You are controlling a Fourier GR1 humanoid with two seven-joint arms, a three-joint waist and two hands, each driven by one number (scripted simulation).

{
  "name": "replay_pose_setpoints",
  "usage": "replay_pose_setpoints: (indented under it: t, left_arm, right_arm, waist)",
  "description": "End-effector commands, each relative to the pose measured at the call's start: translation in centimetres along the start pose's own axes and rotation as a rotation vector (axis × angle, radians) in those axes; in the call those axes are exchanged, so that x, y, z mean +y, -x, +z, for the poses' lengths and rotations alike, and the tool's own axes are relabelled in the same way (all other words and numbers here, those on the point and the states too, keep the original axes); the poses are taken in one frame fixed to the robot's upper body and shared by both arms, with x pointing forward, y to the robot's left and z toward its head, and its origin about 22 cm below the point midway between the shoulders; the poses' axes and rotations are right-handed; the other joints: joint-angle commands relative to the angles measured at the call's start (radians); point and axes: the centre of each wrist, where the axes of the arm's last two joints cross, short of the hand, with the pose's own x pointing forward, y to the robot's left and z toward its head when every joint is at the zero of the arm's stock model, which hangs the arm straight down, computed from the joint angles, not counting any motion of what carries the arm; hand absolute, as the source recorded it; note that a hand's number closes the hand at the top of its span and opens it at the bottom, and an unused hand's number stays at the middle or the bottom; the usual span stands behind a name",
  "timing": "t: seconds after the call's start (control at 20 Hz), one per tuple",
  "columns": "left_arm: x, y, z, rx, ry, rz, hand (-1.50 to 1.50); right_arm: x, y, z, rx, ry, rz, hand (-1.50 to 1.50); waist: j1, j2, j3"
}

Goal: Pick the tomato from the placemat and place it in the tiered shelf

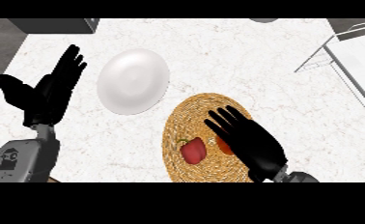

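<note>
The tomato (222, 147) is seen on the placemat (187, 117), partly covered by the right hand (251, 143), whose fingers (227, 119) are held straight.

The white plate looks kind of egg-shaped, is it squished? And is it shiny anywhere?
In the head view the white plate looks taller than wide, stretched by the view; it is a round plate. Its middle glows brighter, fading to soft grey at the rim, with no sharp glare spot. The right hand hides part of the woven placemat.
</note>
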Motion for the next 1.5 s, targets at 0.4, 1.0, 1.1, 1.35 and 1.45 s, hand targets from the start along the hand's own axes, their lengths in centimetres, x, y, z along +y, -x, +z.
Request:
replay_pose_setpoints:
  t: [0.4, 1.0, 1.1, 1.35, 1.45]
  left_arm:
    - [0.6, -0.1, 0.3, -0.015, 0.001, 0.013, 0.00]
    - [0.0, -0.2, 0.2, 0.001, -0.008, -0.008, 0.00]
    - [-0.9, 1.2, 0.3, 0.007, 0.013, 0.021, 0.00]
    - [1.4, -0.8, 0.2, 0.021, -0.020, -0.008, 0.00]
    - [1.6, 0.7, 1.0, 0.029, -0.045, -0.002, 0.00]
  right_arm:
    - [2.8, 0.9, -1.4, 0.014, -0.075, -0.015, -1.50]
    - [5.0, 1.5, -3.6, -0.102, 0.093, 0.059, 1.50]
    - [4.4, -2.1, -4.9, -0.113, 0.121, 0.023, 1.50]
    - [6.1, -2.7, -1.2, 0.238, 0.041, -0.228, 1.50]
    - [8.0, -3.6, 0.6, 0.396, -0.012, -0.302, 1.50]
  waist:
    - [-0.001, -0.001, 0.000]
    - [0.001, 0.000, 0.000]
    - [0.000, 0.000, 0.000]
    - [-0.029, -0.008, -0.001]
    - [-0.051, -0.010, -0.002]
